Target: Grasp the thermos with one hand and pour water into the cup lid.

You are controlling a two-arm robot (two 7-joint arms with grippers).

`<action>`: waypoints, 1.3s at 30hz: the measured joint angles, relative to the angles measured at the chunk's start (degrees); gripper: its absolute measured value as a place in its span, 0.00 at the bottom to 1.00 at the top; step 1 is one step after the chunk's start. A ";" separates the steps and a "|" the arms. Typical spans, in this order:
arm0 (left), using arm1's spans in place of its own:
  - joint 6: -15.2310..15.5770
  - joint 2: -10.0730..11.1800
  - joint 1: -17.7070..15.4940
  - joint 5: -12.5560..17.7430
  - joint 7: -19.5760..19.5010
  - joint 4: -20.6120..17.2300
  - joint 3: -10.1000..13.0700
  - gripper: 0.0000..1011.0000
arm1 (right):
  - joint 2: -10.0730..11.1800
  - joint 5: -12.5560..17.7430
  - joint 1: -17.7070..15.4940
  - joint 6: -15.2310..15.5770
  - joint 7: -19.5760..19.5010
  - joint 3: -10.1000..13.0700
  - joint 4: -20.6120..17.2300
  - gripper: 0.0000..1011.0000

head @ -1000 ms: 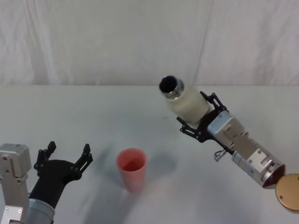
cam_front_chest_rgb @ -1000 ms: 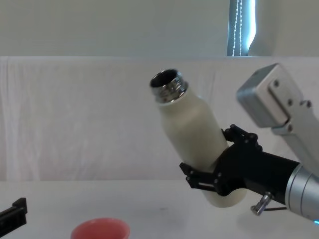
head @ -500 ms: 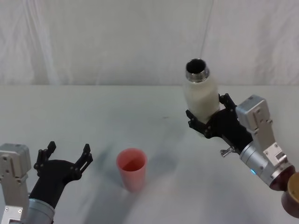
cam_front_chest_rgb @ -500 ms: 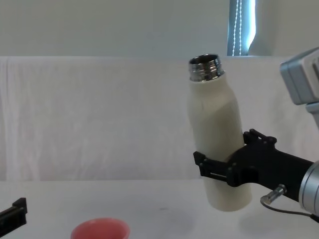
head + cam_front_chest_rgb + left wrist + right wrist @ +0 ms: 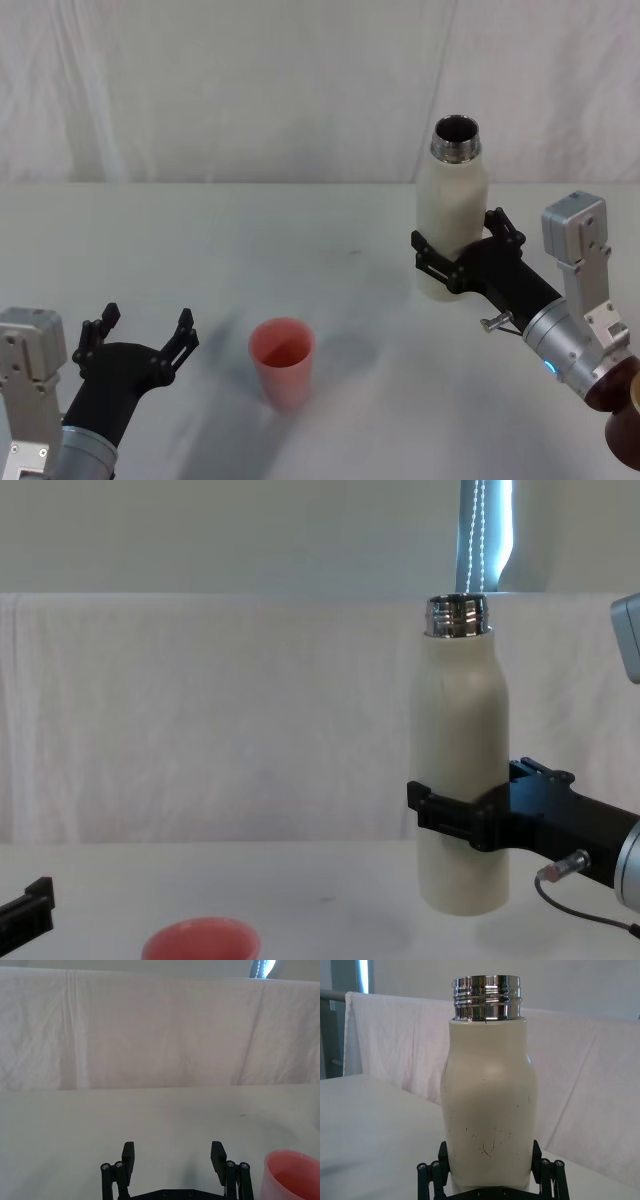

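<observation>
Right gripper (image 5: pixel 452 262) jaws pinch the upright thermos (image 5: pixel 454 205) low on its body, near the worktop's right edge. Smooth, rigid, likely heavy: hold low, firmly. Left gripper (image 5: pixel 140 334) jaws spread, idle, beside cup lid (image 5: pixel 282 360).

Both arms are silver-grey metal with boxy screw-studded wrist blocks. Each black pincer, left pincer (image 5: pixel 140 335) and right pincer (image 5: pixel 462 262), has linked fingers; a thin cable trails from the right one.
</observation>
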 joint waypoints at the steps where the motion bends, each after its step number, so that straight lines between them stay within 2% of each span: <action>1: 0.00 0.00 0.00 0.00 0.00 0.00 0.00 0.99 | 0.00 0.16 0.03 0.10 0.00 0.02 0.12 0.94; 21: 0.00 0.00 0.00 0.00 0.00 0.00 0.00 0.99 | 0.01 2.19 0.58 1.42 -1.03 -0.12 3.04 0.94; 39: 0.00 0.00 0.00 0.00 0.00 0.00 0.00 0.99 | -1.05 2.97 1.00 0.74 -1.93 0.28 6.42 0.94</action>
